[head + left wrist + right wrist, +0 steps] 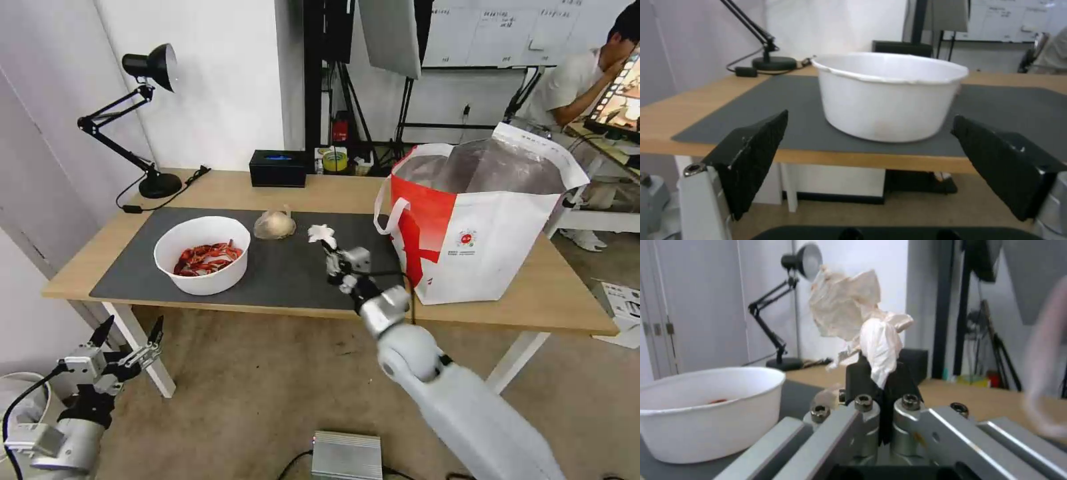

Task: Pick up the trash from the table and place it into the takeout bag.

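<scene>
Right wrist view, right gripper (880,380) fingers clamped on crumpled tissue (853,311) — sticking out past fingertips.

Left wrist view. The left gripper (869,160) is level with the near edge of the table (680,113), short of it, its two black fingers (753,156) spread wide apart with nothing between them. Between and beyond the fingers stands the white round bowl (887,100), upright on the dark grey mat (760,106) near the mat's front edge (its contents cannot be seen from this angle). The bowl's rim shows a slight dent on one side. Behind the bowl, at the back of the light wood tabletop, sits a black desk lamp (769,56) base with its cable, and a black box (902,48) partly hidden by the bowl.
</scene>
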`<state>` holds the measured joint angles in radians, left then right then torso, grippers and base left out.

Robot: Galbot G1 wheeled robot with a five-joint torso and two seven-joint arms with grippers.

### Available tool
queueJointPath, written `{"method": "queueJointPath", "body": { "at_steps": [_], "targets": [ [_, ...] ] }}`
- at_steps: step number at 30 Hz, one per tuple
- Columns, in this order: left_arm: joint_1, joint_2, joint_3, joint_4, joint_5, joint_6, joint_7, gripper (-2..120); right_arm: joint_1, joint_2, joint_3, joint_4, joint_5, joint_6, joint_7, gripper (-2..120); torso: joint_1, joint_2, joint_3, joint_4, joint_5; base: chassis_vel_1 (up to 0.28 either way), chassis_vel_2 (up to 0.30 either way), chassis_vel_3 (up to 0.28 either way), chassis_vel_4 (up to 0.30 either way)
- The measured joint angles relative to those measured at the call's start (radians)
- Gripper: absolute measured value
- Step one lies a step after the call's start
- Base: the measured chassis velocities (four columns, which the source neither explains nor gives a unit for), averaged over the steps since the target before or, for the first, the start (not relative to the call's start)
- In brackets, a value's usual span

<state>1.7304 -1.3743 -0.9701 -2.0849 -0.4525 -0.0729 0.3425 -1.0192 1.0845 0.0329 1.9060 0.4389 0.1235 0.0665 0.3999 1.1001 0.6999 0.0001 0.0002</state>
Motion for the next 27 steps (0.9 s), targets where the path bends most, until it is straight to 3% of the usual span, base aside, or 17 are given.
{"method": "queueJointPath", "body": {
  "at_steps": [6, 9, 12, 18, 21, 27],
  "targets": [
    [0.015, -0.003, 0.002, -0.013, 0.003, -0.011, 0.008, 100, -0.182, -0.033, 0.143, 0.122, -0.014, 0.039, -0.065, 0, 0.0, 0.0, 0.0, -0.0003, 0.0001, 0.0, 0.0, 0.0, 0.0],
    [0.04, -0.024, 0.007, -0.037, 0.006, -0.033, 0.021, 100, -0.342, -0.046, 0.269, 0.265, -0.013, 0.07, -0.086, 0, 0.0, 0.0, 0.0, -0.0001, 0.0, 0.0, 0.0, 0.0, 0.0],
    [0.03, -0.028, 0.021, -0.036, 0.016, -0.035, 0.023, 100, -0.371, -0.041, 0.34, 0.306, 0.012, 0.076, -0.082, 0, 0.0, 0.0, 0.0, -0.0003, -0.0002, 0.0, 0.0, 0.0, 0.0],
    [0.019, -0.028, 0.045, -0.027, 0.029, -0.035, 0.027, 100, -0.346, -0.053, 0.474, 0.338, 0.094, 0.067, -0.024, 0, 0.0, 0.0, 0.0, -0.0002, 0.0001, 0.0, 0.0, 0.0, 0.0],
    [0.016, -0.028, 0.055, -0.021, 0.034, -0.037, 0.032, 100, -0.287, -0.113, 0.552, 0.333, 0.182, 0.031, 0.027, 0, 0.0, 0.0, 0.0, -0.0002, 0.0, 0.0, 0.0, 0.0, 0.0],
    [0.009, -0.025, 0.064, -0.009, 0.034, -0.038, 0.035, 100, -0.156, -0.23, 0.583, 0.282, 0.314, -0.058, 0.124, 0, 0.0, 0.0, 0.0, -0.0002, 0.0002, 0.0, 0.0, 0.0, 0.0]
  ]
}}
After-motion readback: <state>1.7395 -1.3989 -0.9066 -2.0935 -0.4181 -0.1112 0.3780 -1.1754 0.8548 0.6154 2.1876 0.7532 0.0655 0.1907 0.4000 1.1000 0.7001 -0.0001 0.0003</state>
